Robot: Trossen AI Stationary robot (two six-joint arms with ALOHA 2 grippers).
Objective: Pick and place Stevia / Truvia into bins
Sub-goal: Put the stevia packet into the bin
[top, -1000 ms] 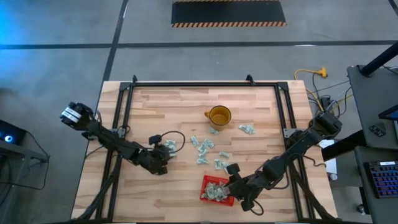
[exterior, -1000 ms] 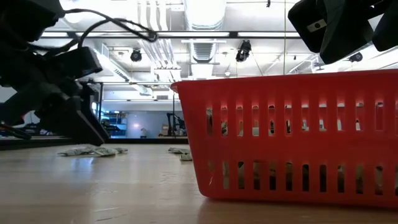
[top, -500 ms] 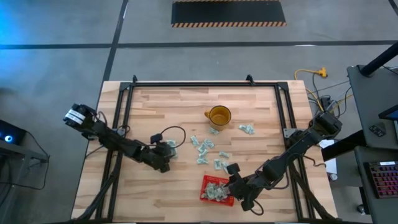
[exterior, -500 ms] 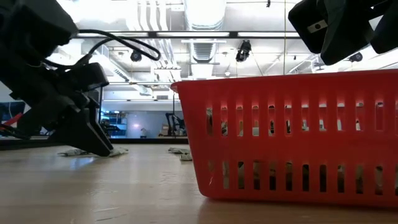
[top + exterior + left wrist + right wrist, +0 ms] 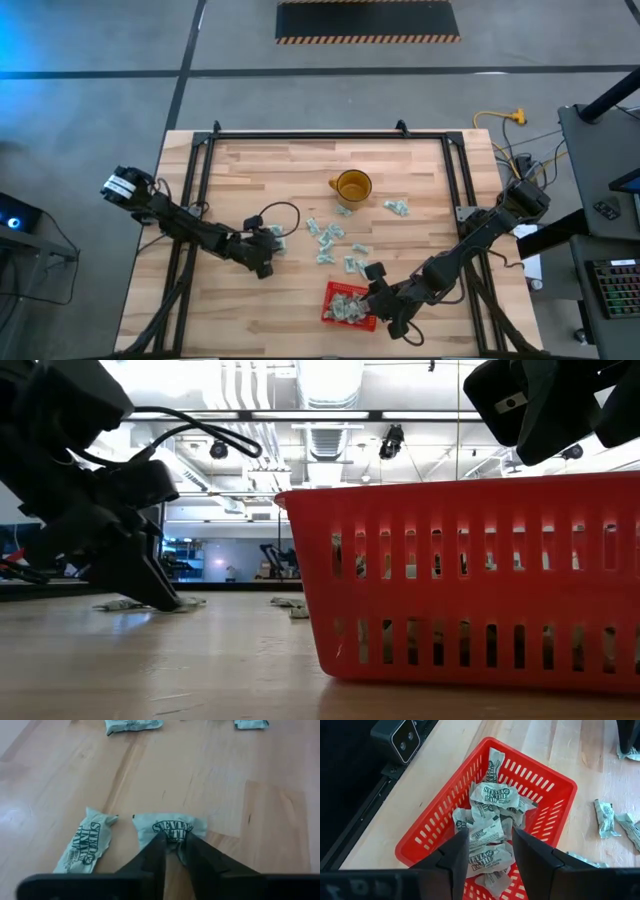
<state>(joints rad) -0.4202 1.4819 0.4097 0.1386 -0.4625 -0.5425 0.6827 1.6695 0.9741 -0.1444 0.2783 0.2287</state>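
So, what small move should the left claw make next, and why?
Probably lift straight up a little. The left claw is shut on a Stevia packet that lies flat on the table, with another packet close beside it. A small rise would clear the neighbour before heading to the red basket, where the right claw hangs open.

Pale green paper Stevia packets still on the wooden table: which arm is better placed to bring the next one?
Left. The left gripper is already closed on a pale green paper Stevia packet on the table, while the right gripper hangs open over the red plastic mesh basket.
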